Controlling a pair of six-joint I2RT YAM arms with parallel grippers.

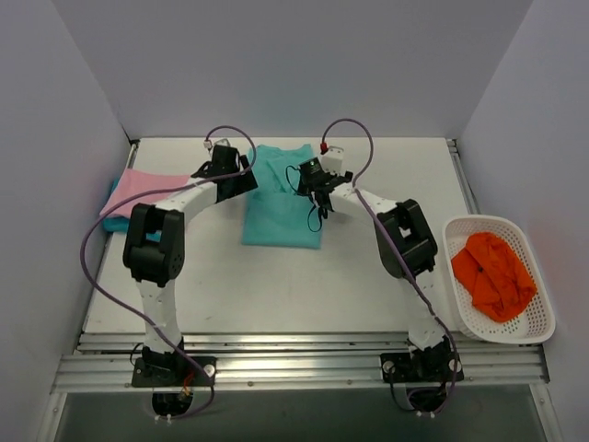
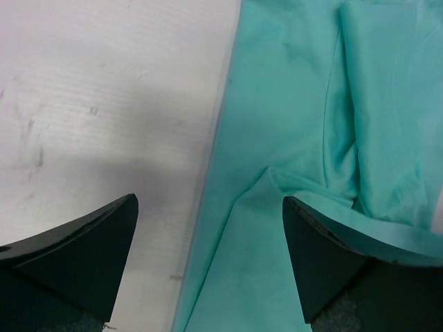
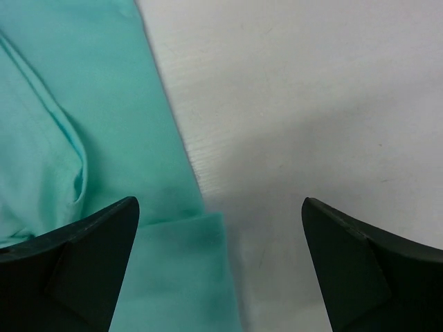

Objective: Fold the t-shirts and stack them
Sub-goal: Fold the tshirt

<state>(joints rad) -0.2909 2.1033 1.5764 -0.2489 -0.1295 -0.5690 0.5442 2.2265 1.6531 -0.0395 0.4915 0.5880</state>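
A mint-teal t-shirt (image 1: pixel 281 207) lies partly folded at the middle back of the table. My left gripper (image 1: pixel 245 180) hovers over the shirt's left edge, and in the left wrist view it (image 2: pixel 208 242) is open above that edge of the mint-teal cloth (image 2: pixel 297 138), holding nothing. My right gripper (image 1: pixel 321 195) sits at the shirt's right edge, and in the right wrist view it (image 3: pixel 220 235) is also open and empty, straddling the cloth edge (image 3: pixel 104 104) and bare table. A pink t-shirt (image 1: pixel 147 187) lies folded at the far left on a darker turquoise one (image 1: pixel 114 224).
A white mesh basket (image 1: pixel 529 324) stands at the right edge of the table with a crumpled orange cloth (image 1: pixel 492 274) inside. Grey walls close in on the left, back and right. A metal rail (image 1: pixel 294 364) runs along the near edge by the arm bases.
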